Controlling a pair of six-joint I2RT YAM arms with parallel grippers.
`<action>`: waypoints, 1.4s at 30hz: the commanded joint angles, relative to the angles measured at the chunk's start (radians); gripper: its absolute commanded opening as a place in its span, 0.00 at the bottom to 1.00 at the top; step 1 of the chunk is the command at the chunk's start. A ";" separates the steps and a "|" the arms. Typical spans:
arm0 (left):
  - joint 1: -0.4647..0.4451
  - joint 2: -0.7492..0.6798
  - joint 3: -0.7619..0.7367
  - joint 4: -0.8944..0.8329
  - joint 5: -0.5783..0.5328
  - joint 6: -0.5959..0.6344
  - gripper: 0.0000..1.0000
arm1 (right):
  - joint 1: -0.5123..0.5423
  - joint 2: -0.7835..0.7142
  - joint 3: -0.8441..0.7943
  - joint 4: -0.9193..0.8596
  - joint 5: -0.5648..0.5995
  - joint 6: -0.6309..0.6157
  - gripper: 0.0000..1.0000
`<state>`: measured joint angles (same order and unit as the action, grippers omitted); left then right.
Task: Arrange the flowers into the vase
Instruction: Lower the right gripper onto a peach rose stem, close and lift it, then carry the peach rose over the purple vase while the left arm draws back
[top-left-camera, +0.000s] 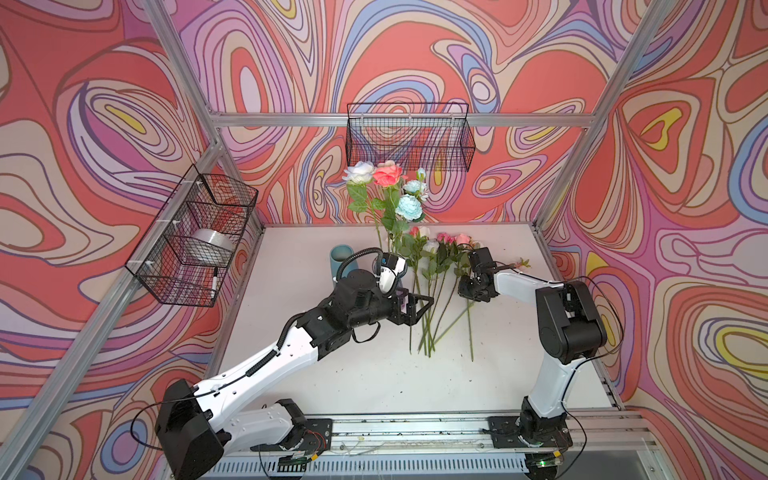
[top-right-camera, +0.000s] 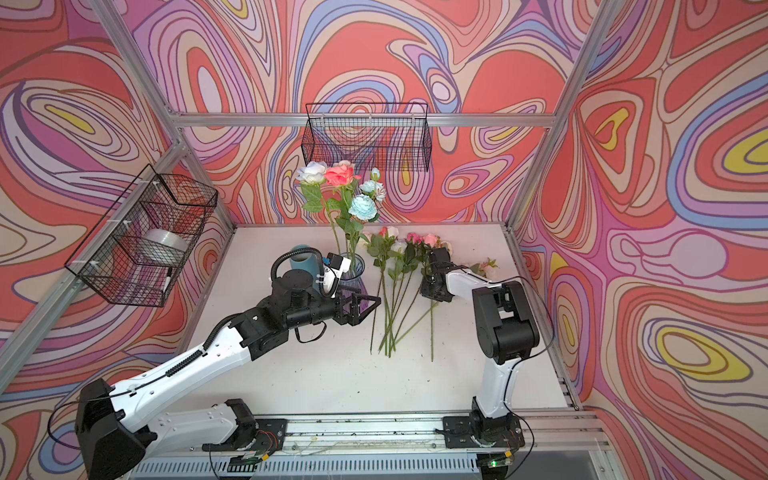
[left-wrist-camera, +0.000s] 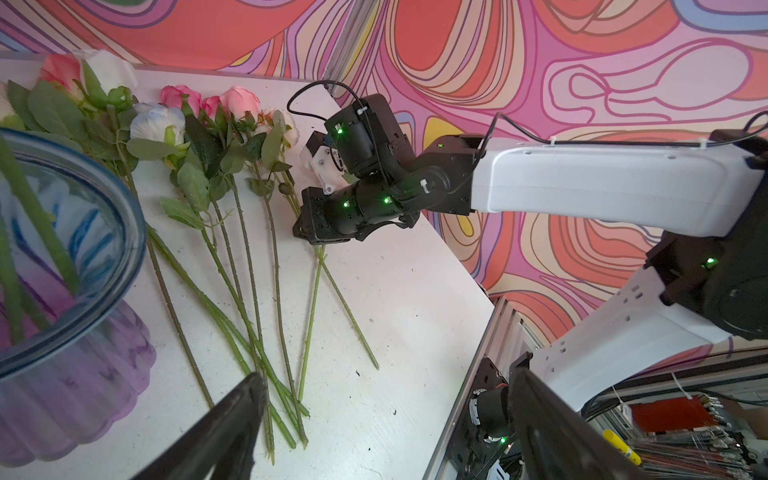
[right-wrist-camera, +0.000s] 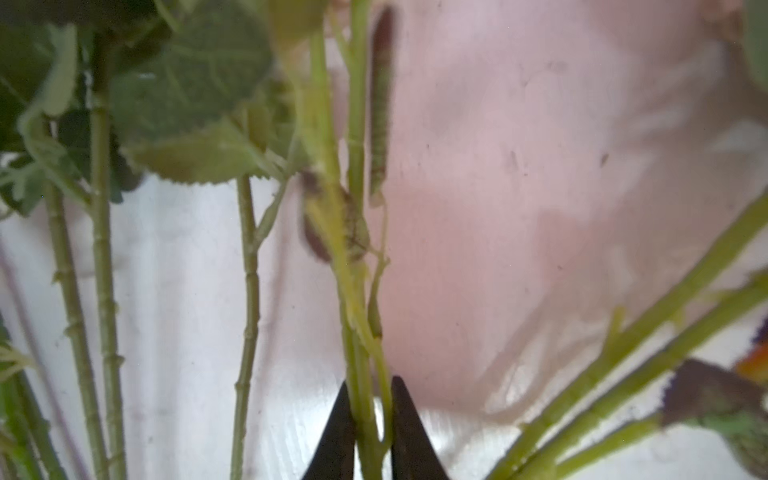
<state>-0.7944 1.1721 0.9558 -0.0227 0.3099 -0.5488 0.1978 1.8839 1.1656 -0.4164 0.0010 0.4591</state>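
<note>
The work surface is a white table (top-left-camera: 365, 374) enclosed by swirl-patterned walls (top-left-camera: 415, 50) on an aluminium frame. One wire basket (top-left-camera: 409, 137) hangs on the back wall. A second basket (top-left-camera: 195, 237) on the left wall holds a clear roll (top-left-camera: 212, 245). The vase (left-wrist-camera: 83, 324), tinted glass with a ribbed body, stands near the back centre of the table, just beside a teal cup (top-left-camera: 340, 257); in both top views the left arm hides most of it. Four flowers (top-left-camera: 388, 174) stand upright in the vase: one white, one coral, two light blue. The remaining flowers (top-left-camera: 442, 238) lie flat on the table just right of the vase, heads toward the back wall, with stems fanned and crossing toward the front. One small blossom (top-left-camera: 521, 263) lies apart, beyond the right forearm. The left gripper (top-left-camera: 422, 309) hovers in front of the vase with its jaws spread wide and grasps nothing. The right gripper (right-wrist-camera: 370, 415) points down into the lying bunch, jaws clenched on thin green stems (right-wrist-camera: 361, 374) on its right side, below the leaves; the right wrist view shows the stems pinched between both fingertips (right-wrist-camera: 338, 432).
</note>
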 joint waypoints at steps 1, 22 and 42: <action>-0.004 -0.020 0.028 -0.021 -0.012 0.022 0.93 | -0.003 -0.072 -0.013 0.027 0.017 0.004 0.04; -0.004 -0.063 0.017 -0.022 -0.072 0.053 0.93 | 0.033 -0.452 -0.135 0.194 0.118 -0.002 0.00; -0.002 -0.354 -0.202 0.211 -0.674 0.147 1.00 | 0.347 -0.784 -0.255 0.605 0.152 -0.149 0.01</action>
<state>-0.7944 0.8562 0.7849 0.1093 -0.1890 -0.4416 0.5125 1.1168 0.8574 0.1448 0.1425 0.3523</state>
